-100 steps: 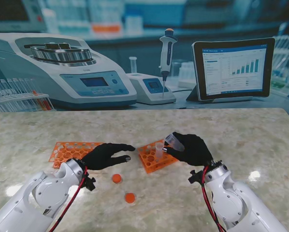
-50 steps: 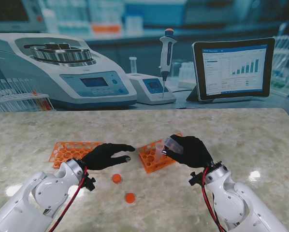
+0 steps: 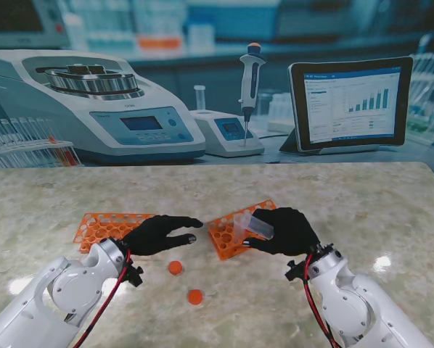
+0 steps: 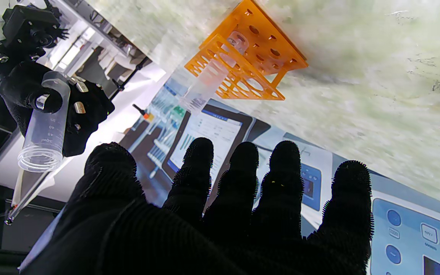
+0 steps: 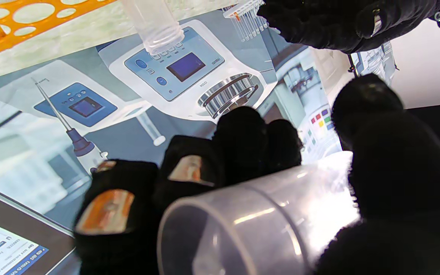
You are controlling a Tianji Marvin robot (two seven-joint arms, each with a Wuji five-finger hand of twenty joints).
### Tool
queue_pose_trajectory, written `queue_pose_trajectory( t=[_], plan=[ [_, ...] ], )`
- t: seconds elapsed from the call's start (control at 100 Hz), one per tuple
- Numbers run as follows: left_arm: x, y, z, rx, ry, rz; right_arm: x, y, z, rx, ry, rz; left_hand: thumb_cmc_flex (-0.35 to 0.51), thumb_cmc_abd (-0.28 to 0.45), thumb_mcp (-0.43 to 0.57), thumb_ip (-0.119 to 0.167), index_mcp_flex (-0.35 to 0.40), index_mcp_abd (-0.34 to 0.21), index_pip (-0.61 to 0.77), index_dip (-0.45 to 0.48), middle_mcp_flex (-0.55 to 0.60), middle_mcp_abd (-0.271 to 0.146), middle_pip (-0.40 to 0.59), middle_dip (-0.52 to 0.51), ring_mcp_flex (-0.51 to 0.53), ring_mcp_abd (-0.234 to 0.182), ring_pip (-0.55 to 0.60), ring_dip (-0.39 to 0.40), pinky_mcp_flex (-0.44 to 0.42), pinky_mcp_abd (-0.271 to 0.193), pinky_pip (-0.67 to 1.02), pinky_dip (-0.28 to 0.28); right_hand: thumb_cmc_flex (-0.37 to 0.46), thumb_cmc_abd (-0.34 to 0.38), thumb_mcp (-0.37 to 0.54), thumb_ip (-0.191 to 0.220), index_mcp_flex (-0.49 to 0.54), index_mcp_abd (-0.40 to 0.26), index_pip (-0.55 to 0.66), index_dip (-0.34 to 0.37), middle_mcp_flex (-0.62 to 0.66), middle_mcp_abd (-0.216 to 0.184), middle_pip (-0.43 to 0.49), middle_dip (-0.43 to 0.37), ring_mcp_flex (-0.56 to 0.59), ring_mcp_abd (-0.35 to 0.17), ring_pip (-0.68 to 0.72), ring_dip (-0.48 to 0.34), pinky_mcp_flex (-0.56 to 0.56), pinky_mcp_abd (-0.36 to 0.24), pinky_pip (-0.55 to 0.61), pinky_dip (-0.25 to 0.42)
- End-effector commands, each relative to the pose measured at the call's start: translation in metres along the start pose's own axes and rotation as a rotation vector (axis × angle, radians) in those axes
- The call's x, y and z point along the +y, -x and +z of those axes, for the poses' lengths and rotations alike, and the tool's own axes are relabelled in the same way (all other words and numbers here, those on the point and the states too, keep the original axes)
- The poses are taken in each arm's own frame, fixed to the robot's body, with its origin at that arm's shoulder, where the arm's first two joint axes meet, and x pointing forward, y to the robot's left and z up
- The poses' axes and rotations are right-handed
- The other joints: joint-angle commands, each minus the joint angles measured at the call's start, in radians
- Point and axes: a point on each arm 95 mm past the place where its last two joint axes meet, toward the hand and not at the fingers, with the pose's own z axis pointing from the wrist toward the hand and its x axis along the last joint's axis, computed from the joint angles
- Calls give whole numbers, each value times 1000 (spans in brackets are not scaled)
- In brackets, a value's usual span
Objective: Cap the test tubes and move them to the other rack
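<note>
Two hands: both mine, in black gloves, low over the marble table [image 3: 362, 203].
Right hand [image 3: 288, 230]: fingers and thumb closed around a clear test tube [image 3: 258, 224].
Held tube, stand view: tilted, lying across my fingertips, over the near right edge of the right rack [image 3: 235, 230].
Held tube, right wrist view: the open mouth of the test tube [image 5: 235, 229] faces the camera; my thumb presses one side and my fingers [image 5: 189, 172] the other.
Held tube, left wrist view: the test tube [image 4: 44, 122] is uncapped, with printed graduation marks, pinched in my right hand [image 4: 52, 103].
Left hand [image 3: 159, 233]: holding nothing, fingers spread and stretched toward the right rack, palm down.
Left hand, left wrist view: all five fingers [image 4: 243, 172] are extended and apart.
Right rack: orange, angled, between my two hands; a second tube [image 3: 239, 220] stands upright in it, just beside the held one.
Second tube, left wrist view: the second tube [image 4: 212, 76] sits uncapped in a front hole of the right rack [image 4: 266, 49].
Left rack [image 3: 104, 226]: orange, flat on the table, partly hidden behind my left hand.
Caps: two orange, one cap [image 3: 175, 267] near my left wrist, the other cap [image 3: 195, 296] nearer to me; both well apart from the held tube.
</note>
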Motion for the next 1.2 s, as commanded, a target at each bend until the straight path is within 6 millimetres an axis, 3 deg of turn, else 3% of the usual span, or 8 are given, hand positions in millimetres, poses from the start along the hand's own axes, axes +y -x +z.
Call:
queue_pose_trajectory(
  t=[0.0,0.13,0.31,0.41,0.64,0.92,1.19],
  plan=[
    [1,0,-1,1,7,2,-4,-3,-2,-1,-2,11,3,37,-11,16,11,-3,-11,8,0,-8,-7,-14,13,-20,-5,2,-7,-10,-30,-3,28,-46,26,43,41,-58,82,54,30,-14,64,28,75,-201,175,58,36,-34,122,17],
    [1,0,-1,1,7,2,-5,-4,-1,5,-6,31,4,37,-11,16,11,-2,-11,8,1,-7,-6,-14,12,-19,-5,2,-8,-10,-30,-3,92,-26,58,128,121,-94,176,182,59,4,59,53,74,-180,183,52,36,-2,132,12],
    [1,-1,0,8,16,5,-7,-4,0,9,0,51,4,37,-11,16,11,-2,-11,8,1,-9,-6,-14,13,-20,-5,3,-7,-11,-29,-3,93,28,101,153,189,-138,216,272,112,-12,39,69,74,-169,196,57,40,0,158,15],
    [2,-1,0,10,20,6,-9,-4,0,6,1,58,4,37,-11,16,12,-2,-10,9,2,-9,-6,-13,13,-19,-5,3,-7,-11,-29,-3,89,17,141,161,224,-139,213,315,121,-12,64,79,74,-172,214,67,47,-12,192,24],
    [3,-4,-3,13,34,19,-11,-5,-2,6,-6,53,10,29,-10,16,11,-5,-10,9,4,-17,-2,-10,10,-21,-5,3,-9,-11,-30,-3,87,-6,202,188,247,-115,216,339,124,-15,99,58,74,-175,218,72,50,-25,211,30],
    [7,-4,-9,-2,68,41,-14,-5,-8,5,-24,62,34,1,-8,18,16,-8,19,36,18,-67,44,57,26,-29,17,28,-2,-19,-13,11,89,-13,211,195,250,-108,216,345,122,-13,102,53,74,-173,217,72,50,-24,210,29],
    [12,-5,-14,-16,118,77,-12,-7,-13,11,-17,64,108,-72,0,22,4,-5,61,107,15,-83,74,139,73,-44,72,110,46,-52,197,142,91,-17,203,194,249,-107,213,349,121,-10,98,49,74,-169,216,70,48,-18,205,27]
  ],
)
